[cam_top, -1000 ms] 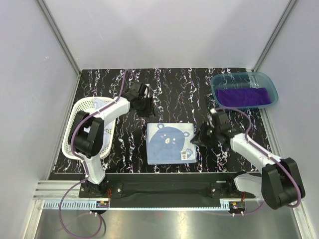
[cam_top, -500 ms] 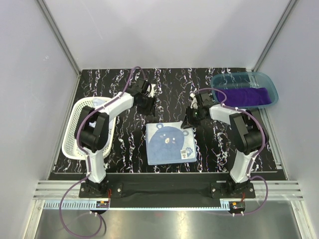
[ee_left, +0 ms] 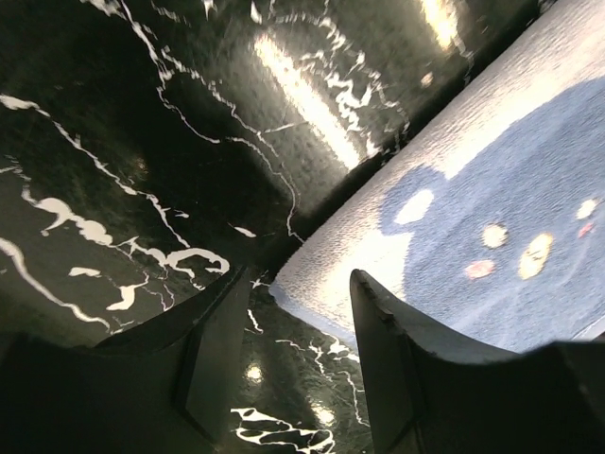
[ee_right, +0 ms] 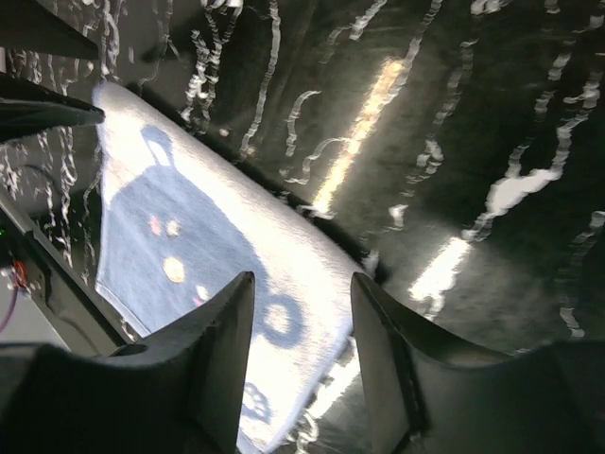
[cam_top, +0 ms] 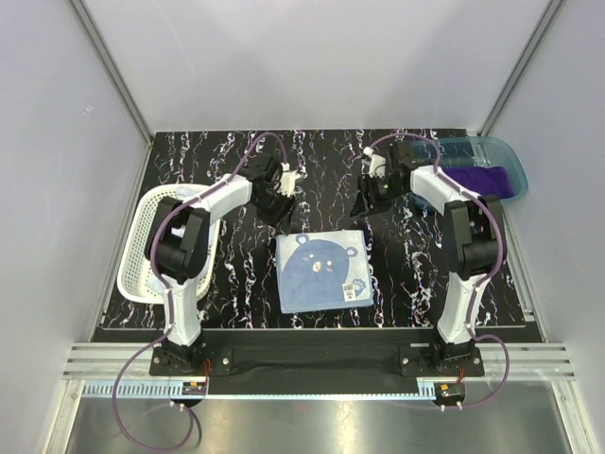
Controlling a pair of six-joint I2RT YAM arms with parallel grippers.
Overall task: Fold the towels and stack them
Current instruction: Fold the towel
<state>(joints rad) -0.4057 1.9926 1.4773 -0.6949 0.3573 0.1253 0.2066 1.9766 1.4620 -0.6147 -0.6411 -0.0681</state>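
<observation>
The light blue towel with the bear face [cam_top: 322,270] lies flat and square on the black marbled table, in front of both arms. My left gripper [cam_top: 275,201] is open and empty just beyond the towel's far left corner; its wrist view shows that corner [ee_left: 444,218] between the fingers. My right gripper [cam_top: 363,203] is open and empty just beyond the far right corner [ee_right: 227,274]. The deep purple towel [cam_top: 485,178] lies in the teal bin at the far right. A pale blue-white cloth [cam_top: 194,196] lies in the white basket.
The translucent teal bin [cam_top: 501,151] stands at the far right corner of the table. The white perforated basket [cam_top: 142,265] stands at the left edge. Grey walls enclose the table on three sides.
My right arm has swung from the towel's right side up to its far right corner. My left gripper has shifted slightly toward the far left corner. The towel has not moved.
</observation>
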